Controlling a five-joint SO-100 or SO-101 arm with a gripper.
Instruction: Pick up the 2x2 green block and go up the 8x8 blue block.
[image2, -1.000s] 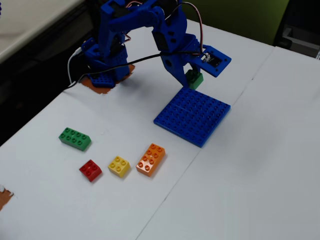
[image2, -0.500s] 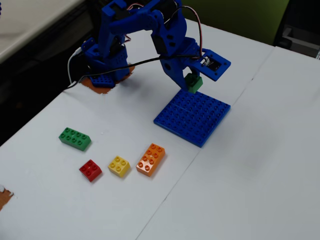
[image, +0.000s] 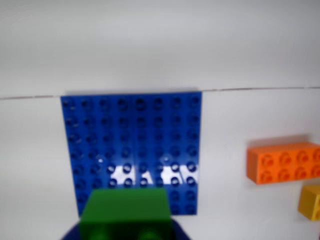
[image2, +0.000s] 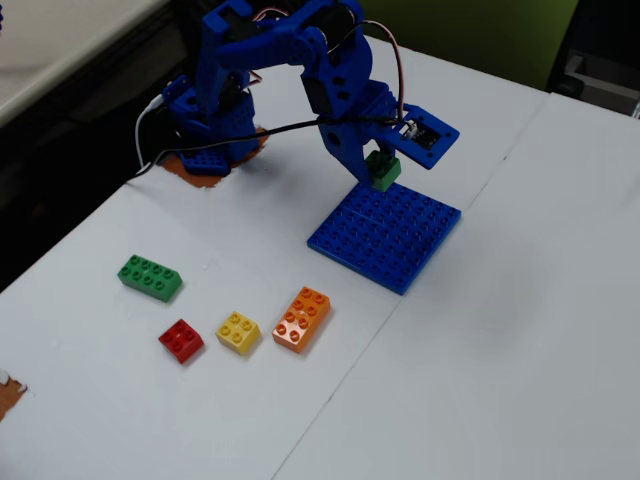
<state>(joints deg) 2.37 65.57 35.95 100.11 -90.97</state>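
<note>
The 2x2 green block (image: 125, 212) is held in my gripper (image: 126, 227), which is shut on it at the bottom of the wrist view. In the fixed view the gripper (image2: 378, 172) holds the green block (image2: 384, 172) above the far edge of the 8x8 blue block (image2: 388, 235). In the wrist view the blue baseplate (image: 132, 145) lies flat on the white table straight ahead, its near part hidden by the green block. The block hangs well above the plate.
An orange 2x4 brick (image2: 302, 320), a yellow 2x2 brick (image2: 238, 332), a red 2x2 brick (image2: 181, 341) and a longer green 2x4 brick (image2: 150, 278) lie at front left. The orange brick (image: 284, 162) and yellow brick (image: 310, 201) show at right in the wrist view.
</note>
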